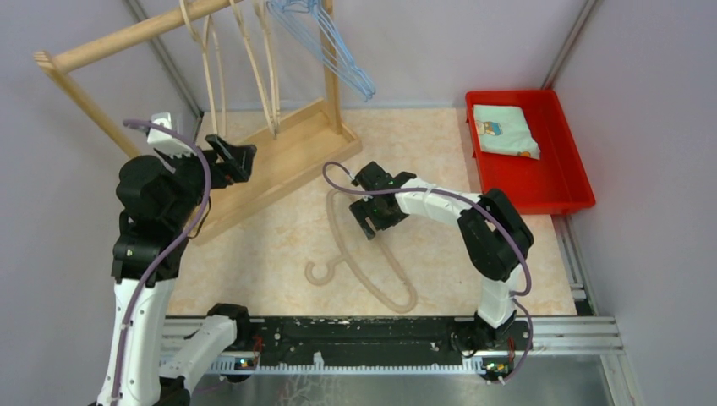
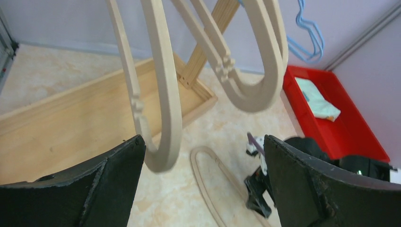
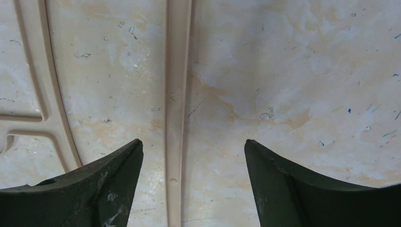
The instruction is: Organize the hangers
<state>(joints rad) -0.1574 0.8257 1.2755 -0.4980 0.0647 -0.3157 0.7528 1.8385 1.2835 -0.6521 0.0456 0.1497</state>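
One beige hanger (image 1: pixel 348 254) lies flat on the table. My right gripper (image 1: pixel 372 218) is open and low over its upper part. In the right wrist view one thin bar of this hanger (image 3: pixel 175 94) runs between the open fingers, nearer the left one, with the gripper (image 3: pixel 193 142) not touching it. Several beige hangers (image 1: pixel 252 68) and several light-blue wire hangers (image 1: pixel 338 51) hang on the rack's rail. My left gripper (image 1: pixel 232 158) is open and empty by the lower ends of the hanging beige hangers (image 2: pixel 165 94), with the gripper (image 2: pixel 203 142) just below them.
The wooden rack (image 1: pixel 279 161) stands at the back left on a long base. A red bin (image 1: pixel 575 203) with a folded cloth (image 1: pixel 505 131) sits at the back right. Grey walls close in both sides. A black rail (image 1: pixel 363 334) runs along the near edge.
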